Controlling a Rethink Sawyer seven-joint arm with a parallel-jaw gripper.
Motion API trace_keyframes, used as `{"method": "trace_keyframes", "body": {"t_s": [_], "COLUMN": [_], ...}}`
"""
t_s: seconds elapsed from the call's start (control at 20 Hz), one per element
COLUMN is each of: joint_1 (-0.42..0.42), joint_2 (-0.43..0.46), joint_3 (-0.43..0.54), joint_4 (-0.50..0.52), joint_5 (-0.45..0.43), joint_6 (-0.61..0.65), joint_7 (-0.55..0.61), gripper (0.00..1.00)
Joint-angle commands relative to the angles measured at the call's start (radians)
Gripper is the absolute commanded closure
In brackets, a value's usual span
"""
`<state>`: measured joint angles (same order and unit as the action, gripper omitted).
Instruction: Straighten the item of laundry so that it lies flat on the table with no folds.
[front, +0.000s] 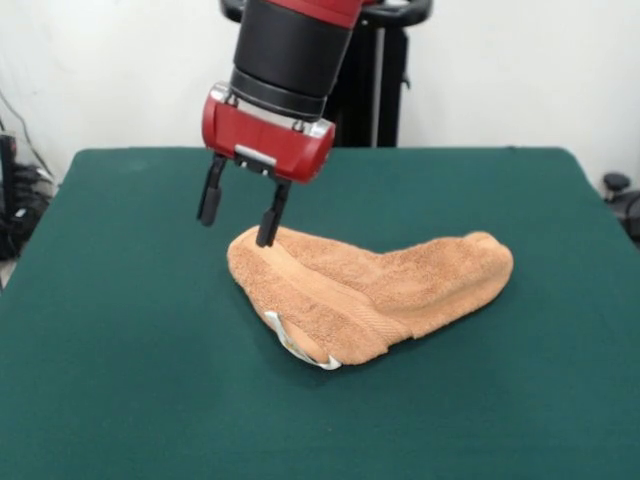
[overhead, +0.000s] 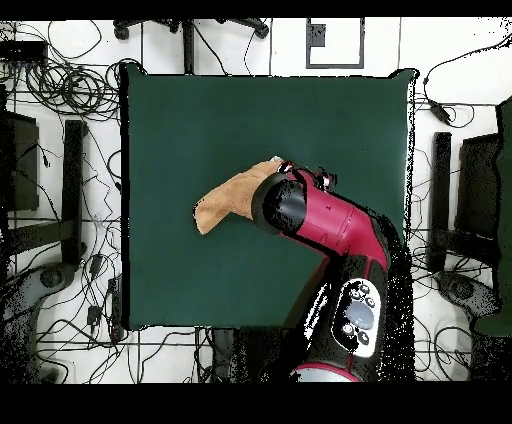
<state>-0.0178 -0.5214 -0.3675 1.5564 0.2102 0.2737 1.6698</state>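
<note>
The orange-tan towel (front: 380, 295) lies folded over in a bent, boot-like shape at the middle of the green table (front: 120, 380). A small white tag (front: 290, 340) shows at its near corner. My gripper (front: 238, 215) hangs open just above the towel's far left end; one fingertip (front: 268, 236) is at the towel's edge, the other (front: 208, 213) is over bare table. It holds nothing. In the overhead view the arm (overhead: 320, 215) covers the gripper and part of the towel (overhead: 225, 200).
The robot's pedestal (front: 375, 90) stands behind the table's far edge. Cables and stands (overhead: 60, 150) lie on the floor around the table in the overhead view.
</note>
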Motion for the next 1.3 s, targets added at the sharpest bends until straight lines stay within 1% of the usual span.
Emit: {"method": "trace_keyframes", "body": {"t_s": [0.05, 0.2, 0.3, 0.4, 0.6, 0.8, 0.9, 1.1, 1.15, 1.3], "joint_1": [0.003, 0.034, 0.056, 0.083, 0.108, 0.162, 0.180, 0.232, 0.236, 0.189], "joint_2": [0.070, 0.090, 0.093, 0.095, 0.095, 0.128, 0.146, 0.199, 0.203, 0.177], "joint_3": [0.139, 0.114, 0.106, 0.088, 0.095, 0.051, 0.021, -0.080, -0.092, -0.052], "joint_4": [0.016, 0.035, 0.058, 0.064, 0.086, 0.077, 0.069, 0.068, 0.079, 0.145], "joint_5": [0.108, 0.135, 0.149, 0.147, 0.153, 0.183, 0.200, 0.264, 0.277, 0.293], "joint_6": [0.075, 0.084, 0.060, 0.053, 0.032, 0.019, 0.036, 0.123, 0.135, 0.094], "joint_7": [0.276, 0.302, 0.312, 0.300, 0.289, 0.333, 0.349, 0.446, 0.464, 0.443], "gripper": [0.00, 0.00, 0.00, 0.00, 0.00, 0.00, 0.00, 0.00, 0.00, 0.00]}}
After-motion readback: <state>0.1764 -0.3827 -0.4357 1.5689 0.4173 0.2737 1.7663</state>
